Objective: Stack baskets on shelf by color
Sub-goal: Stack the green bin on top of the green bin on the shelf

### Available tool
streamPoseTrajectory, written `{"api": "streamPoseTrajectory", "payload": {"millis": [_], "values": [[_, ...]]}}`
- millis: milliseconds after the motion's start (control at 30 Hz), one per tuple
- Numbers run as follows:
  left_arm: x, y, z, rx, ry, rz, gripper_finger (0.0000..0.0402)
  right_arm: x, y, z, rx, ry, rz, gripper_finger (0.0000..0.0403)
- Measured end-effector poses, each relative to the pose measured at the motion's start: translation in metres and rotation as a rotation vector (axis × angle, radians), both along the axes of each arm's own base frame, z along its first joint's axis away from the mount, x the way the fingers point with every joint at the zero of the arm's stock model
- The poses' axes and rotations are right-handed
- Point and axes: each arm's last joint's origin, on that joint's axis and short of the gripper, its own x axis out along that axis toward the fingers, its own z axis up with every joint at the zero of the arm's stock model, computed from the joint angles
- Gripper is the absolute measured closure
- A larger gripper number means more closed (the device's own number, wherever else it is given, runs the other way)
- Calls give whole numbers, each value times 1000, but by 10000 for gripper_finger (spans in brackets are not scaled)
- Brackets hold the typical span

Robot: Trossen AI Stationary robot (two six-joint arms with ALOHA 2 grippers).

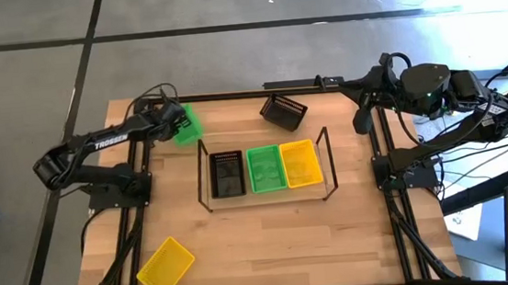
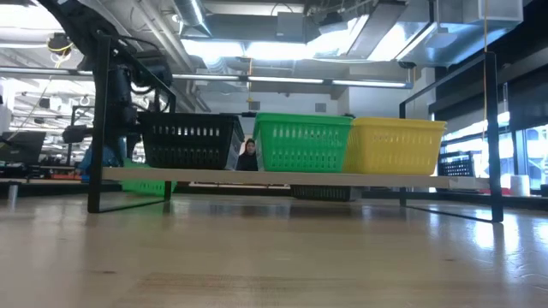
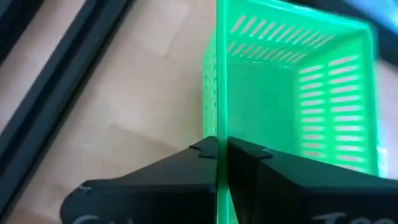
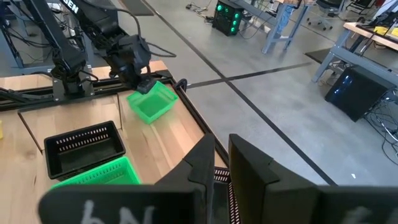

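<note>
Gripper check: left gripper [image 1: 178, 121] clamped on green basket [image 1: 188, 125] rim, beyond the shelf [image 1: 266, 169].
"TROSSEN" lettering on left arm [image 1: 111, 139]; right gripper [image 4: 221, 158] slightly parted, empty.

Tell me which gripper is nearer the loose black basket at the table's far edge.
Right. The right gripper hangs beside the loose black basket, apart from it; the left gripper is farther, shut on the green basket.

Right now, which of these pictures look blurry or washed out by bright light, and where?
Left wrist view: the green basket is soft and smeared, its far rim blurred, and the left gripper pinching its wall is a dark shape. Low view: ceiling lamps glare brightly and the near table is out of focus. High view: a bright patch washes out the floor at the far right corner. Right wrist view: the near fingers are blurred.
</note>
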Motion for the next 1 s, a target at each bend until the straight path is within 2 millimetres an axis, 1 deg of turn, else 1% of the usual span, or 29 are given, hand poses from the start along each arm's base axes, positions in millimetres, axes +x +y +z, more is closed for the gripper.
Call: {"api": "streamPoseTrajectory", "payload": {"millis": [100, 200, 433, 567, 667, 733, 833, 900, 1000], "values": [[3, 0, 14, 78, 13, -15, 399, 0, 0, 0, 0, 0, 0, 356], [7, 1, 39, 188, 31, -44, 400, 0, 0, 0, 0, 0, 0, 356], [20, 2, 115, 441, 78, -139, 401, 0, 0, 0, 0, 0, 0, 356], [29, -4, 159, 552, 82, -222, 401, 0, 0, 0, 0, 0, 0, 356], [37, -12, 185, 614, 53, -284, 401, 0, 0, 0, 0, 0, 0, 356], [45, -20, 196, 635, 22, -335, 401, 0, 0, 0, 0, 0, 0, 356], [57, -36, 207, 638, -70, -417, 401, 0, 0, 0, -2, 2, 1, 356], [69, -48, 209, 619, -141, -469, 401, 0, 0, 0, -3, 2, 1, 356], [91, -69, 204, 551, -243, -561, 401, 0, 0, 0, -18, 12, 7, 356]]}}
